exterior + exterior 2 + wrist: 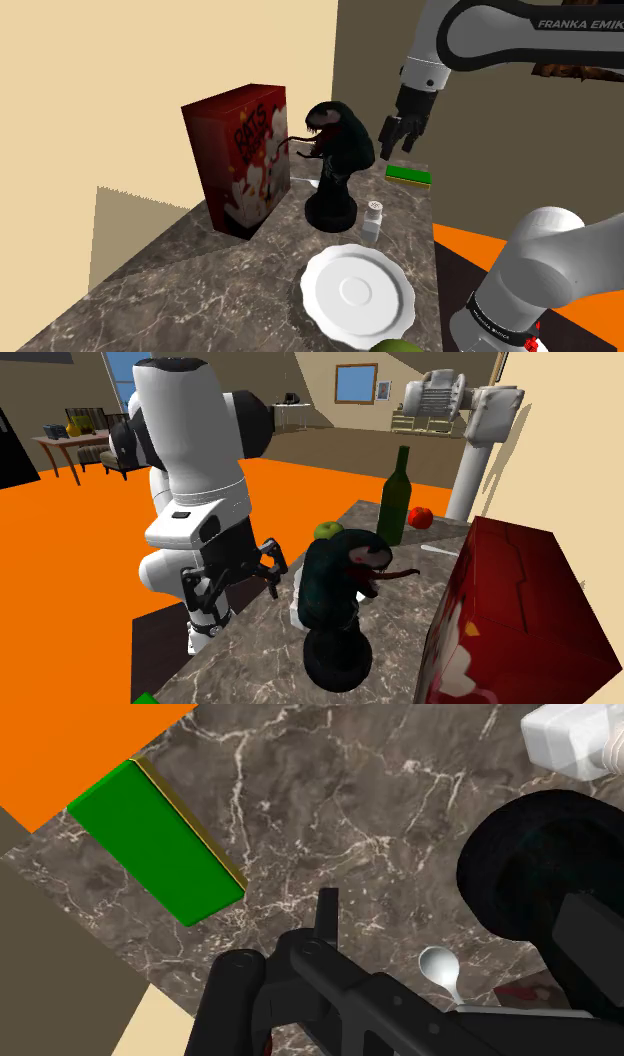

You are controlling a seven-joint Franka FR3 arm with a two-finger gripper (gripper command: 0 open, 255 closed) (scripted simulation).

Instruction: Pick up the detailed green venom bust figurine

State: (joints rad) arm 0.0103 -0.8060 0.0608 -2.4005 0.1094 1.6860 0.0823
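The venom bust [337, 145] is a dark, almost black figure with a green tinge, open jaws and a long red tongue. It stands upright on a round black base [330, 212] on the marble counter. The second exterior view shows the bust [338, 584] beside the red box. My gripper [398, 137] hangs open in the air to the shoulder view's right of the bust's head, apart from it, with nothing between its fingers. From the other side the gripper [233, 578] shows its fingers spread. In the wrist view the bust [545, 879] lies off to one side of a fingertip [327, 909].
A red cereal box [240, 160] stands close to the bust. A flat green sponge [409, 175] lies under the gripper, near the counter's edge. A salt shaker [373, 220] and a white plate [357, 292] sit nearer the stand. A wine bottle [397, 502] and two apples stand farther along.
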